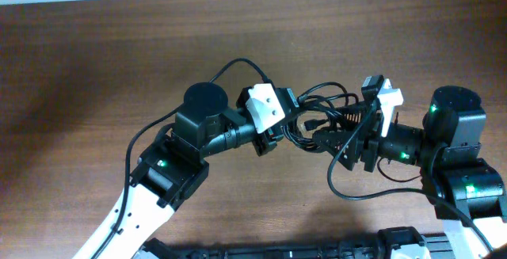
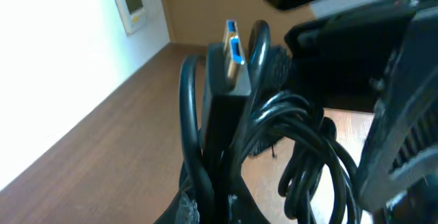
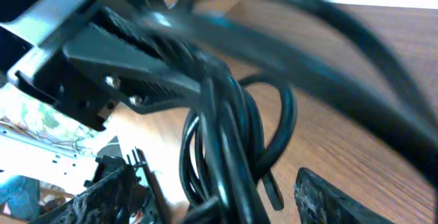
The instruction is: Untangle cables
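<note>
Cables (image 1: pixel 321 108) up off table (image 1: pixel 119 53), bunched in loose loops between both grippers. Clamped tight in left gripper (image 1: pixel 287 126), next to blue-tipped plug (image 2: pixel 233 46). Straddled by right gripper (image 1: pixel 319 136), fingers (image 3: pixel 120 190) apart, not pinching yet. Looks light, limp, likely slick with some coil memory; plugs prone to snag in loops. Best to grip one strand near a plug, not the whole knot. In the way: arm wires (image 1: pixel 348 189) looping right beside the bundle, easy to grab by mistake
</note>
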Robot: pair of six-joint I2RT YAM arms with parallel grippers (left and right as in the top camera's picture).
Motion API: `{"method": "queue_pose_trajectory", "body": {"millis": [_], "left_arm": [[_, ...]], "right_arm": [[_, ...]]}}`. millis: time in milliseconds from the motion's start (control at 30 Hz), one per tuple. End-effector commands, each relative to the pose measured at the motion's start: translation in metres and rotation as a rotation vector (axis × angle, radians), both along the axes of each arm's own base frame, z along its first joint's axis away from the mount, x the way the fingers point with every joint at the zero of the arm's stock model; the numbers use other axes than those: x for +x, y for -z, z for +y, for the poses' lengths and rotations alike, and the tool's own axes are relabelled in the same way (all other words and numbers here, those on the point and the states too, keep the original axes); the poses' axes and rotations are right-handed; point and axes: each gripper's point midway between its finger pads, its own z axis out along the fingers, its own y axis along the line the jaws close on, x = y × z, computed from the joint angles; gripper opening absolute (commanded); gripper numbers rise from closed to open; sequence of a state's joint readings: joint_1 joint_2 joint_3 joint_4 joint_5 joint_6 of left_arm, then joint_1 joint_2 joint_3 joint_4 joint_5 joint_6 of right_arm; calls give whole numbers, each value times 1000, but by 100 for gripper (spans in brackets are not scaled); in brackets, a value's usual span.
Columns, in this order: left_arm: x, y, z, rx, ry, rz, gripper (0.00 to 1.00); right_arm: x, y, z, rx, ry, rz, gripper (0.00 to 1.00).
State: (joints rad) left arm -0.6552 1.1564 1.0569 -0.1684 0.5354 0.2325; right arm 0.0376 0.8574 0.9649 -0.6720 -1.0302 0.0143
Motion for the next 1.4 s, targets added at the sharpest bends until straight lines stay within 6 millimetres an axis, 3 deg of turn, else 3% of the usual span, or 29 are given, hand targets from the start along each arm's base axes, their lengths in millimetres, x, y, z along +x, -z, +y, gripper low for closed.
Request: {"method": "queue_pose_trajectory", "body": {"millis": [0,33,133,200,233,267,333,433,533,567,767,933,967,1000,1033,1067,1167,1200,1300,1367], "left_arm": [[-4,-28,-4,-74,26,-61,0],[-4,-30,-4,-79,27,-68,0],[-4,-28,-4,-73,26,-61,0],[-4,-26,-3,-69,24,-52,43],[-4,-26,-3,-73,21,-39,93],[1,-25,-1,-78,-14,-10,99],[22,-23,14,-106,-174,89,99],[52,-6,54,-160,-423,308,99],[64,15,79,-236,-570,569,99],[62,18,79,-262,-579,635,99],[28,-9,46,-315,-276,704,99],[21,-14,41,-367,-249,824,99],[22,-18,41,-375,-243,811,89],[22,-18,41,-385,-250,835,72],[22,-16,41,-417,-270,926,65],[22,-15,39,-445,-287,1011,73],[21,-8,29,-493,-330,1181,82],[19,-4,23,-501,-339,1234,89],[18,-11,0,-514,-280,1199,93],[20,-13,-3,-521,-267,1189,93]], "right_arm": [[-1,-4,-1,1,-2,-11,52],[0,-4,-1,1,-2,-12,44],[0,-4,-1,1,-2,-12,5],[0,-4,-1,1,-1,-13,4],[0,-4,-1,0,-1,-13,4],[1,-3,-2,-6,10,-13,4],[8,1,-6,-33,53,-14,4],[19,6,-16,-59,144,16,4],[31,-5,-19,-26,201,0,4],[34,-12,-19,-14,206,-25,4],[46,-33,-22,53,262,-56,4],[49,-41,-22,95,279,-44,4],[49,-41,-22,106,284,-32,4],[50,-43,-22,110,284,-39,4],[51,-48,-22,131,289,-39,4],[51,-52,-22,141,288,-50,4],[52,-56,-21,158,289,-50,4],[50,-57,-20,162,273,-48,4],[43,-58,-14,171,226,-41,4],[43,-57,-14,171,221,-37,4]]}}
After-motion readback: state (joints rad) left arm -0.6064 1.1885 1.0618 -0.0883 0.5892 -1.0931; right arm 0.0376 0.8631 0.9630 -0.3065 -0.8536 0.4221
